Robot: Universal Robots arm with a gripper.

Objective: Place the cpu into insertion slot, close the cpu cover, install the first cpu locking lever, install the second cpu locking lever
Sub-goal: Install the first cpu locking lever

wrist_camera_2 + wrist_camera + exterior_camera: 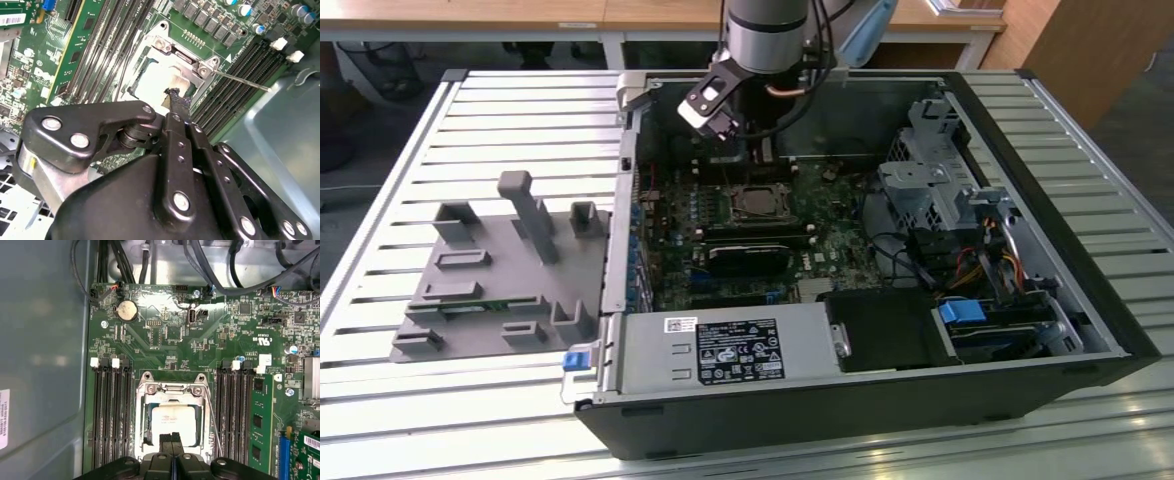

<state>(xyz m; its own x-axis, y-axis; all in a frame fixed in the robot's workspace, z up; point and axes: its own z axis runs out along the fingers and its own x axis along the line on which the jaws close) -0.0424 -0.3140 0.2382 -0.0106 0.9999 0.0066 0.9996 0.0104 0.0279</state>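
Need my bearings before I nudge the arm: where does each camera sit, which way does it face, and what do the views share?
Exterior view: off the arm, above the open computer case, looking down into it; the arm shows.
First wrist view: on the arm, looking straight down at the motherboard; the shut gripper shows over the cpu.
Second wrist view: on the arm, looking obliquely along the gripper towards the cpu cover.
Shared: both wrist views show gripper, cpu and cpu cover; all three show the motherboard.

Slatted table (520, 110): computer case (854, 412), fixture (467, 290)
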